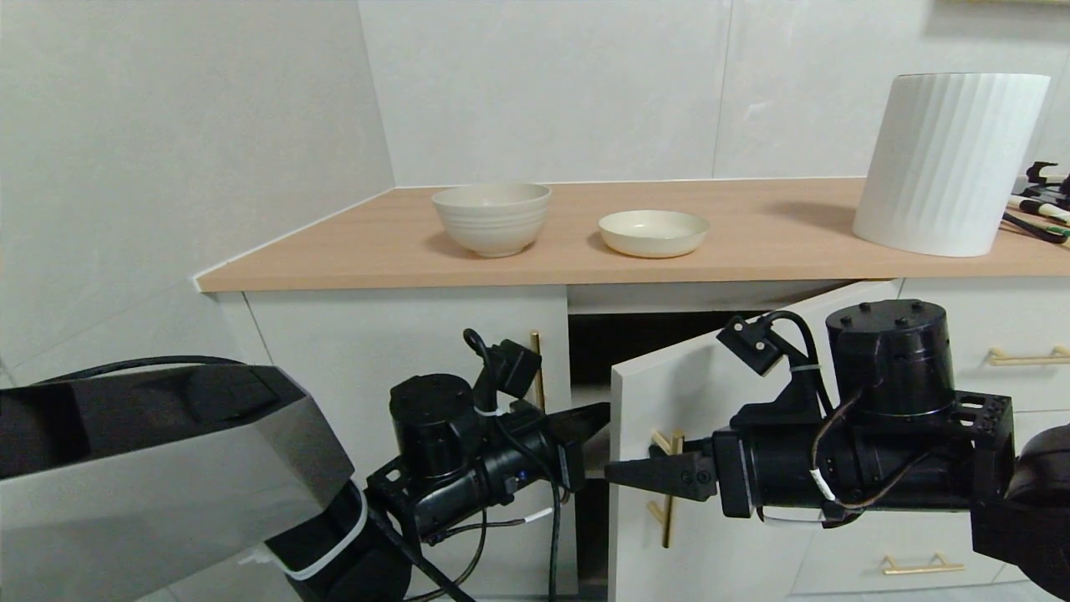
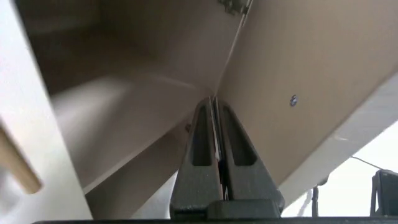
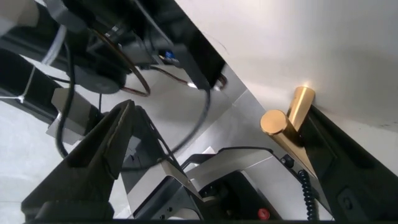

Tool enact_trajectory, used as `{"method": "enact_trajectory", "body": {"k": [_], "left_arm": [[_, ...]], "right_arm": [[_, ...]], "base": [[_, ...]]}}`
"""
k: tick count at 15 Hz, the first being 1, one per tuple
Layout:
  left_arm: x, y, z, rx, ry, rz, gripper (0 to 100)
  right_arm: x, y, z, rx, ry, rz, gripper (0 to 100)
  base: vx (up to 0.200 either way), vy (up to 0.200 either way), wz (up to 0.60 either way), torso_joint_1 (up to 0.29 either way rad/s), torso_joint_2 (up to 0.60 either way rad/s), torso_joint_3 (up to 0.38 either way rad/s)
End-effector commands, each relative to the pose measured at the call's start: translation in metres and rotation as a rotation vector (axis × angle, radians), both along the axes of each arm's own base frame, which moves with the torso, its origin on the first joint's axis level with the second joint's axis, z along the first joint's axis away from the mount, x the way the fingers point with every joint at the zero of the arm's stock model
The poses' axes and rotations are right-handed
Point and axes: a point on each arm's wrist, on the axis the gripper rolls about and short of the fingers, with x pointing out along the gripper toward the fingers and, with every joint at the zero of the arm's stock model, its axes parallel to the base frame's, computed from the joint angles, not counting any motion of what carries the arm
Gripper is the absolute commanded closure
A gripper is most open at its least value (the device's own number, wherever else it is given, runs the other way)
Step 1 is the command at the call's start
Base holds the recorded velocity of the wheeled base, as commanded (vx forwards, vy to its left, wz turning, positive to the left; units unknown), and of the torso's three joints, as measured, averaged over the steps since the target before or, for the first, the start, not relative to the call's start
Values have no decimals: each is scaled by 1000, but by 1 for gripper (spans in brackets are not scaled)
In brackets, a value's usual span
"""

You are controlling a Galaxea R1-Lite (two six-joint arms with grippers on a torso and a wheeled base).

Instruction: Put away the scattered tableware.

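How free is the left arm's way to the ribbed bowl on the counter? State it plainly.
Probably not directly: the left tool sits shut in the gap beside the open cabinet door, beneath the countertop. Backed out and raised, its way to the bowl looks free.

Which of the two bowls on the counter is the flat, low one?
The right bowl, nearer the tall white container. It is wide and shallow; the left bowl is deep with ridged sides.

Black arms (image 1: 869, 477), looped cables (image 1: 553, 552), white ties (image 1: 802, 366)
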Motion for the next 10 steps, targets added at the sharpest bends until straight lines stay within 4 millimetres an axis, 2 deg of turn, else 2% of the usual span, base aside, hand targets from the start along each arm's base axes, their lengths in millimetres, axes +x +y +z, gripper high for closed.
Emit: {"method": "enact_trajectory", "body": {"k": [1, 7, 10], "left_arm": [[1, -10, -4, 0, -2, -21, 100], [0, -19, -4, -3, -13, -39, 100], [-1, -19, -4, -1, -17, -41, 100]], "right_arm": [[0, 0, 0, 2, -3, 0, 0], [1, -1, -4, -32, -53, 10, 0], [1, -10, -2, -64, -82, -95, 0]], "base": [[0, 0, 0, 0, 0, 0], [0, 0, 0, 0, 0, 0], [0, 0, 0, 0, 0, 0]]}}
